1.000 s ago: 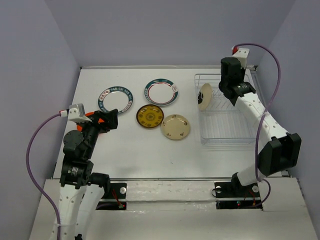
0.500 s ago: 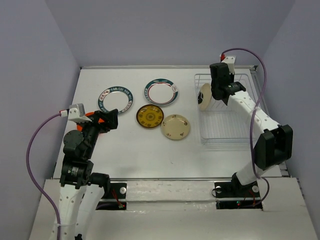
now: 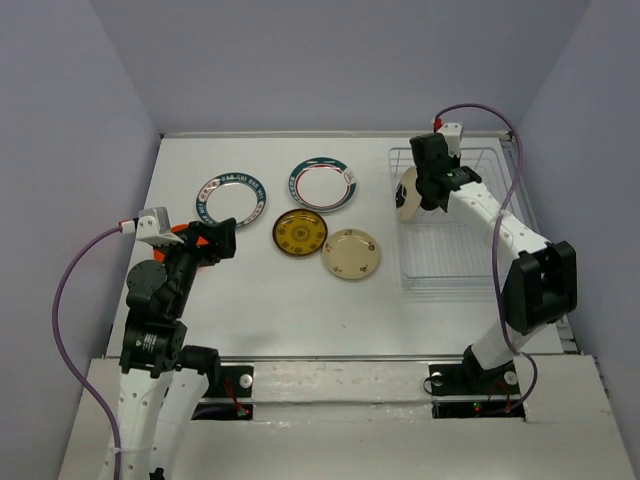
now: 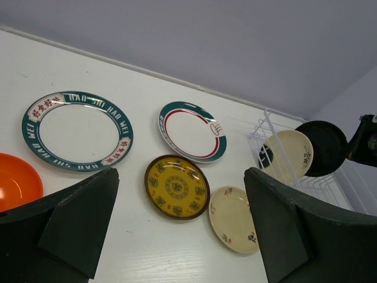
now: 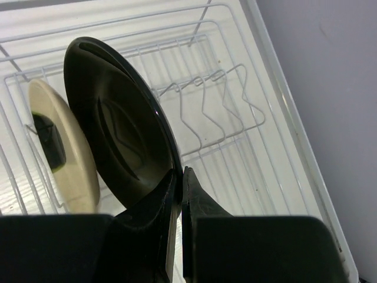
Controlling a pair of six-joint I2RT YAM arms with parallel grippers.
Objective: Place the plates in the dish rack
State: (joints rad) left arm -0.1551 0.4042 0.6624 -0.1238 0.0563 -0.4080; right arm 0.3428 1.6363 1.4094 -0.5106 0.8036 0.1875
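My right gripper (image 5: 179, 175) pinches the black plate (image 5: 112, 118) by its rim over the dish rack (image 5: 224, 135), just beside the slotted cream plate (image 5: 70, 159); lowered off-slot, it could knock that over.

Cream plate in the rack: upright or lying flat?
Upright: the cream plate stands on edge in the dish rack, beside the black plate pinched by the right gripper.

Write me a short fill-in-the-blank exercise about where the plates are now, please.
The right arm's fingers are shut on the rim of the ____ plate.
Beside it, a ____ plate stands on edge in the dish rack.
The plate partly hidden beneath the left arm's open fingers is ____.
Missing words: black; cream; orange.
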